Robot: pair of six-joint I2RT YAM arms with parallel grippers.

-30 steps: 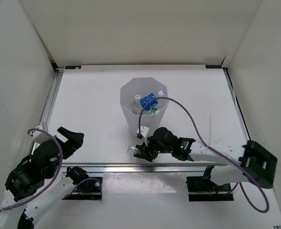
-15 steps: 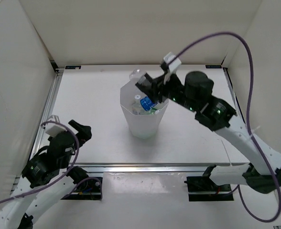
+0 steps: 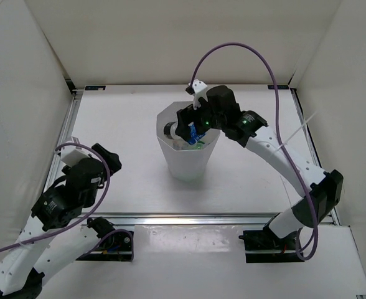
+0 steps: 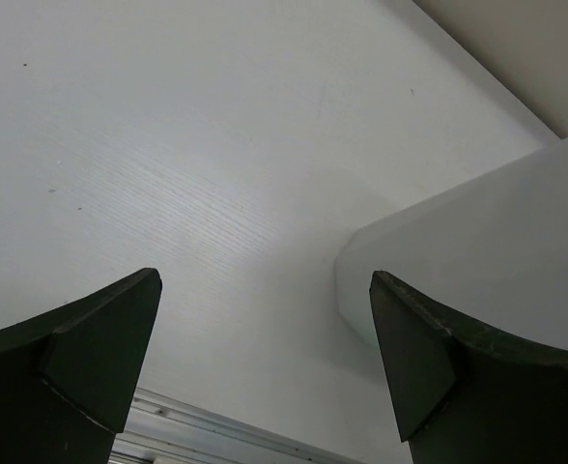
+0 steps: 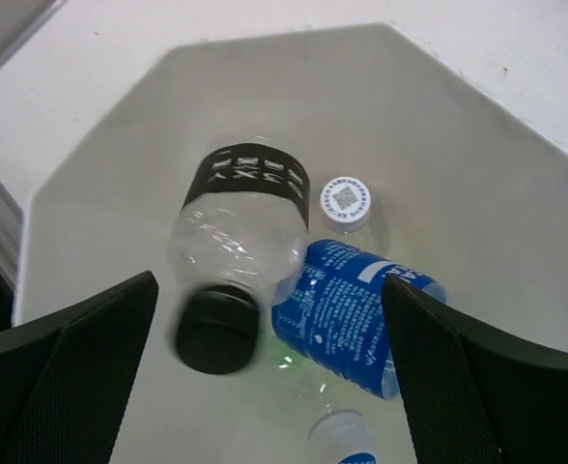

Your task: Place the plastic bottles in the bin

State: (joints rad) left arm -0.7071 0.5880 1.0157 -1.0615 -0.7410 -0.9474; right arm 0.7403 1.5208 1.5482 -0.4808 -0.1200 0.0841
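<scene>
My right gripper (image 3: 184,126) hangs open over the bin (image 3: 187,166), a tall translucent white container with an octagonal rim. In the right wrist view my right gripper (image 5: 269,283) looks down into the bin (image 5: 448,126). A clear black-labelled bottle (image 5: 241,227) with a black cap is falling, blurred, between the open jaws, touching neither. Beside it lies a blue-labelled bottle (image 5: 354,314). Two white caps (image 5: 347,198) show near it, and a green tint shows underneath. My left gripper (image 3: 109,159) stands open and empty at the near left, apart from the bin (image 4: 477,242).
White walls close in the table on the left, back and right. A metal rail (image 3: 189,218) runs along the near edge. My right arm's purple cable (image 3: 258,56) arcs high over the back of the table.
My right gripper carried the black-labelled bottle up from the table's near edge to over the bin, then opened; the bottle is now dropping inside. My left arm shifted slightly.
</scene>
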